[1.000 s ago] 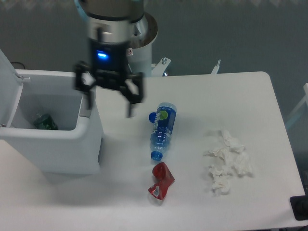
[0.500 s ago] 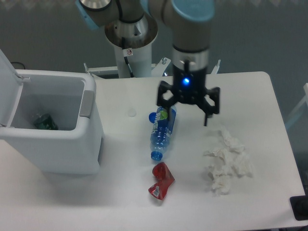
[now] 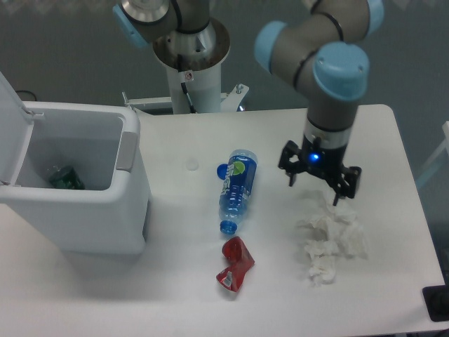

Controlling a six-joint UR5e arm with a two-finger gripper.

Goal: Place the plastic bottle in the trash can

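Since the earlier frames the gripper (image 3: 320,184) has swung from beside the trash can (image 3: 84,217) across to the right, and now hangs over the far edge of the crumpled tissue (image 3: 332,236), fingers spread apart and holding nothing. The plastic bottle (image 3: 66,177) lies inside the open trash can, its green label unreadable. The blue bottle (image 3: 236,188) and crushed red can (image 3: 235,263) have not moved; their labels are illegible.

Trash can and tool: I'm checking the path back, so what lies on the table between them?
In the camera view, the blue bottle lies on the table between the trash can and the open tool; a small round blue object and a clear disc lie there too.
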